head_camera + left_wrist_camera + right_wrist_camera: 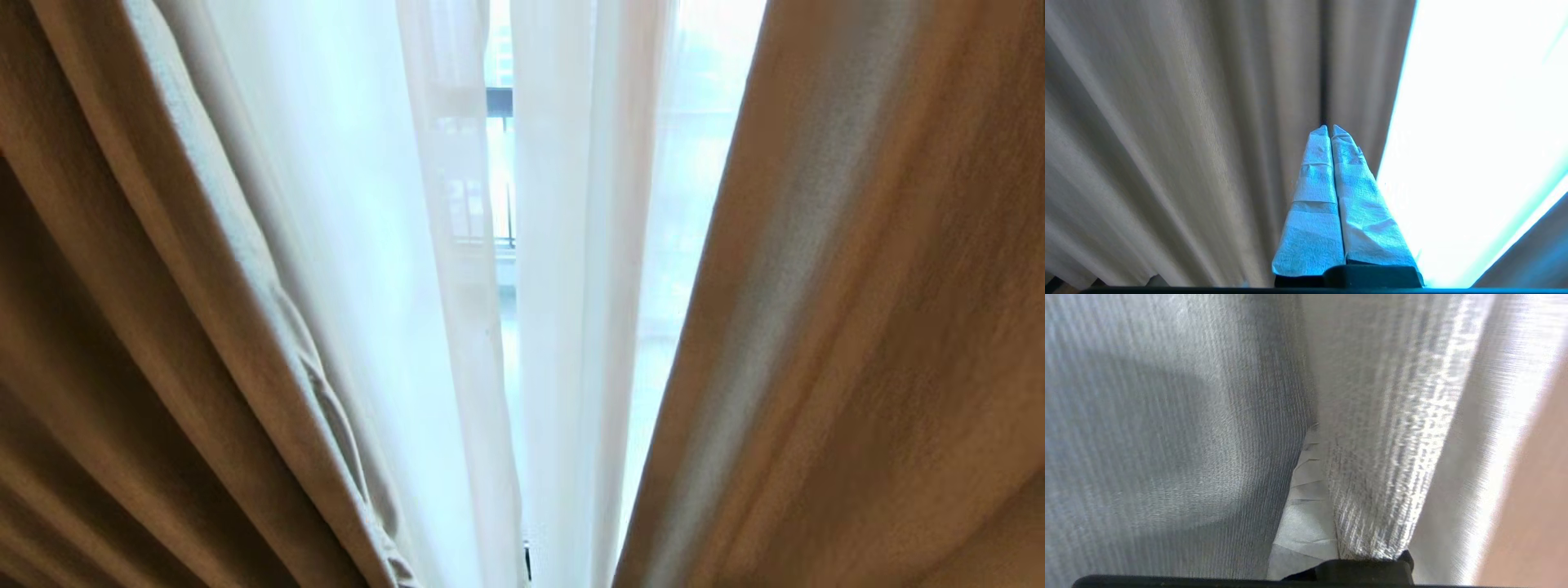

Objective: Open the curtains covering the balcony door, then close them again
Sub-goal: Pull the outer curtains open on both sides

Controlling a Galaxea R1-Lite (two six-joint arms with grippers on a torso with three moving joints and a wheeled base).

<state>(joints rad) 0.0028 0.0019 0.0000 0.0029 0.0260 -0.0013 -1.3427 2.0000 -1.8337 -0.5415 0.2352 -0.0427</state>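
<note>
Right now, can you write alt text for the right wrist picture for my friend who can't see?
The right gripper is shut on a fold of grey woven curtain, which drapes over one wrapped finger. More of the same curtain fills the rest of the view.

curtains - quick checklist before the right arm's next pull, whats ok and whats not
1. Right gripper holding fabric: ok, a fold of the thick curtain lies over its fingers and the jaws are shut on it.
2. Left gripper clear of fabric: ok, shut on nothing, in front of the left thick panel.
3. Thick panels parted: ok, the head view shows an open wedge between them.
4. White sheers parted: not ok, only a narrow slit at the middle.
5. Balcony door unobstructed: cannot tell, just a sliver of dark frame shows through the slit.
6. Arms in the head view: not ok, neither shows.
</note>
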